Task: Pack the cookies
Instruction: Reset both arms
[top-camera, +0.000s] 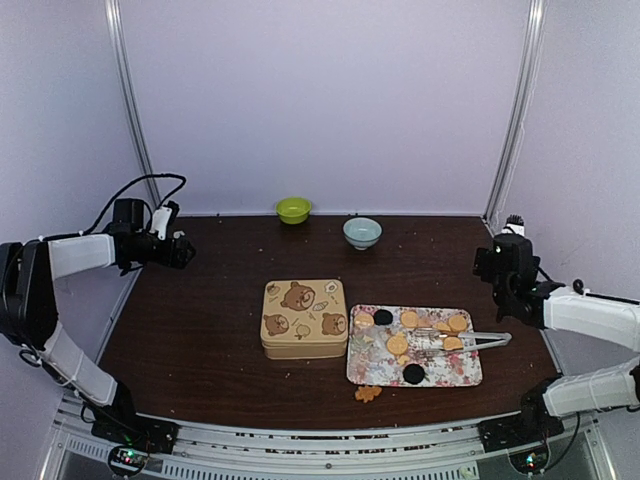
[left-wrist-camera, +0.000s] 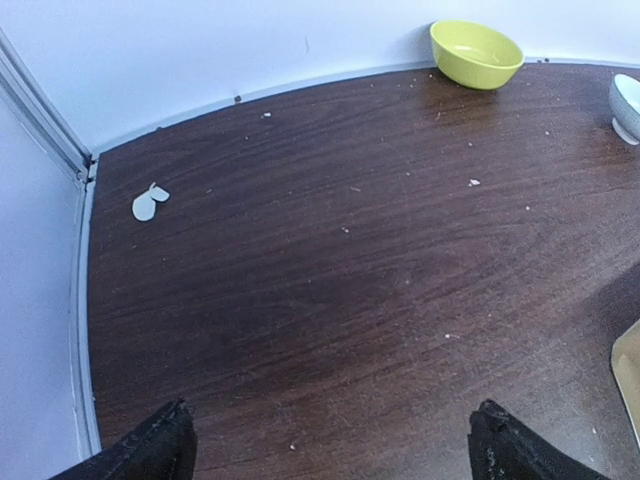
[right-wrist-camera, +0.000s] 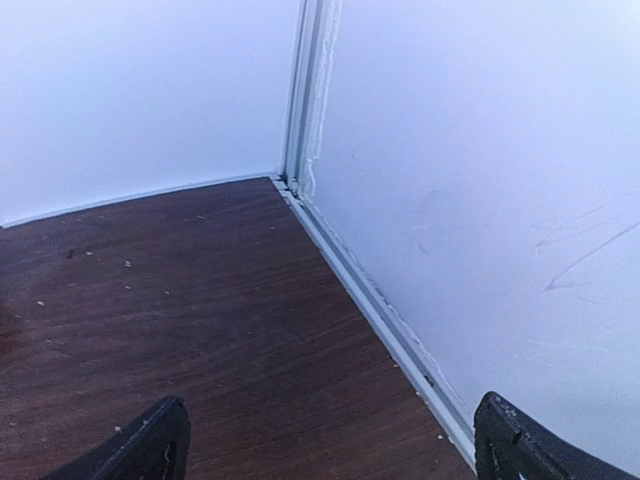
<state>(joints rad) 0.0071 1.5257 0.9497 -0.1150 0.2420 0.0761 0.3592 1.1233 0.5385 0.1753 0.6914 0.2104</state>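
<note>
**Q:** What is the condition of the two tools?

**A:** The left gripper (left-wrist-camera: 332, 440) has its dark fingers spread wide with nothing between them, over the dark wood-grain table (left-wrist-camera: 330, 290) near the left wall. The right gripper (right-wrist-camera: 332, 440) is also spread wide and empty, facing the right rear corner.

**Q:** Where are the cookies?

**A:** The cookies (top-camera: 398, 344) lie flat on a rectangular flower-print tray (top-camera: 470, 378) at centre-right. Most are round and tan; two are dark discs. One lobed orange cookie (top-camera: 368, 393) lies on the table just in front of the tray. Metal tongs (top-camera: 480, 340) rest across the tray. A tan, round-cornered tin (top-camera: 304, 318) with a bear-print lid stands closed, touching the tray's left edge.

**Q:** What else is on the table?

**A:** A green bowl (top-camera: 293, 209) and a pale blue bowl (top-camera: 362, 232) stand at the rear, with crumbs scattered about.
</note>
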